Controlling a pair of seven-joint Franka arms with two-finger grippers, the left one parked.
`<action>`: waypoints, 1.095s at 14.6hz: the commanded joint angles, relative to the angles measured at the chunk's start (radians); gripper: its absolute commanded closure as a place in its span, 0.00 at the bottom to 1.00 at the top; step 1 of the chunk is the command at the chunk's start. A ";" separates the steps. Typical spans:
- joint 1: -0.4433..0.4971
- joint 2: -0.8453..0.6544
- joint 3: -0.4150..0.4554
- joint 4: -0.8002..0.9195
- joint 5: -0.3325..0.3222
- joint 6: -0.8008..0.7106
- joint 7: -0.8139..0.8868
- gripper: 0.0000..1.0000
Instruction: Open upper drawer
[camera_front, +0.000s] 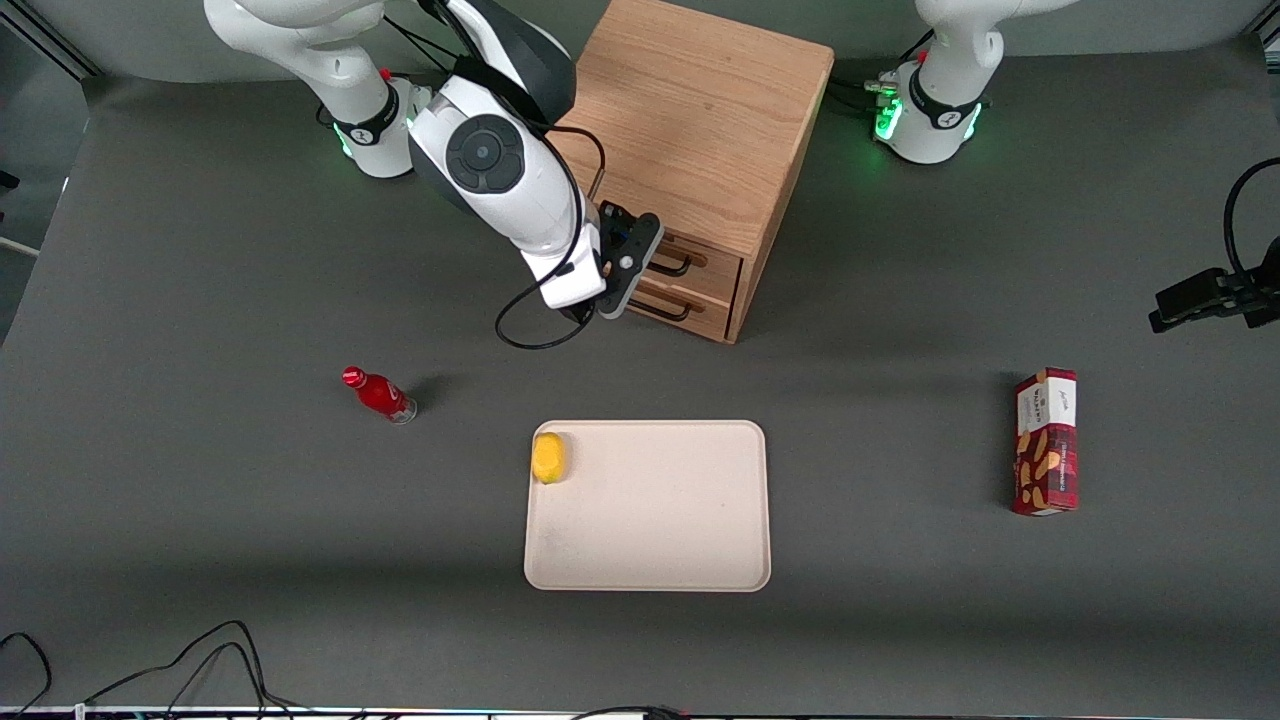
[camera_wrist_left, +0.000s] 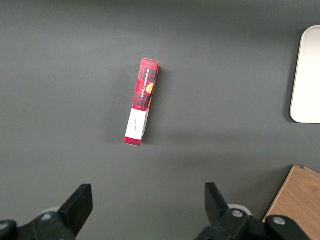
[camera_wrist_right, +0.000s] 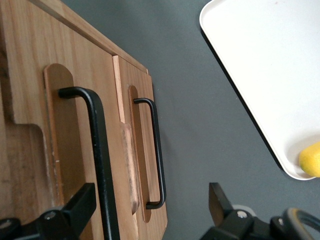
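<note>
The light oak cabinet (camera_front: 690, 120) stands at the back of the table, and both of its drawers look pushed in. The upper drawer (camera_front: 712, 262) (camera_wrist_right: 30, 100) has a long black bar handle (camera_front: 676, 266) (camera_wrist_right: 98, 150). Below it is the lower drawer (camera_front: 700, 312) (camera_wrist_right: 142, 90), with a like handle (camera_wrist_right: 157, 150). My right gripper (camera_front: 645, 272) (camera_wrist_right: 147, 205) is open, right in front of the drawer fronts at handle height. The upper handle's bar runs between the fingers (camera_wrist_right: 75, 205), close to one of them, and I see no contact.
A cream tray (camera_front: 650, 540) (camera_wrist_right: 260, 65) lies nearer the front camera than the cabinet, with a yellow fruit (camera_front: 548, 457) (camera_wrist_right: 311, 160) in one corner. A red bottle (camera_front: 380, 394) lies toward the working arm's end. A red box (camera_front: 1046, 440) (camera_wrist_left: 142, 100) lies toward the parked arm's end.
</note>
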 joint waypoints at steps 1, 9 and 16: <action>0.010 0.017 -0.001 0.000 -0.023 0.038 0.027 0.00; 0.009 0.050 -0.003 0.001 -0.083 0.083 0.027 0.00; 0.004 0.070 -0.015 0.018 -0.106 0.092 0.026 0.00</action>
